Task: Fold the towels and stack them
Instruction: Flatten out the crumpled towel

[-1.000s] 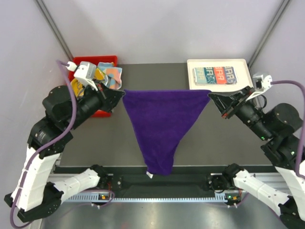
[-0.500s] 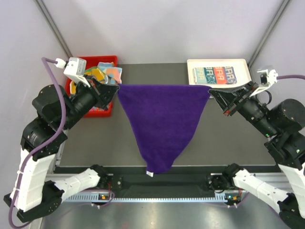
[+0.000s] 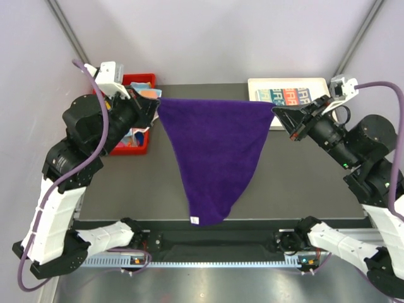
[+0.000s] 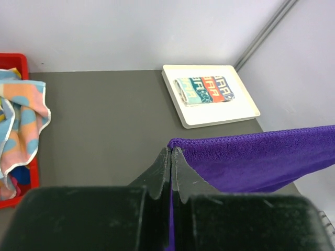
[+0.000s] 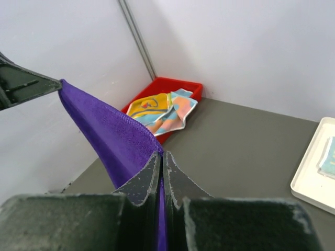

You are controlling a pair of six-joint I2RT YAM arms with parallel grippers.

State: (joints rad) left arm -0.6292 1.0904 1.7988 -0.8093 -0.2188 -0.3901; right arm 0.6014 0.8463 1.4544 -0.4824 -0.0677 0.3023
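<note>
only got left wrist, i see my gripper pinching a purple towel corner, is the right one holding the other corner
observer: yes, the right gripper is shut on the purple towel's other top corner.
operator: how's it hanging
observer: the top edge runs straight from the left gripper to the right one. below that it narrows to a tip with a white tag, by the table's near edge.
operator: tip on the table?
observer: can't tell from any view.
operator: what else is in the bin
observer: a yellow towel lies in the bin beside the one you see.
</note>
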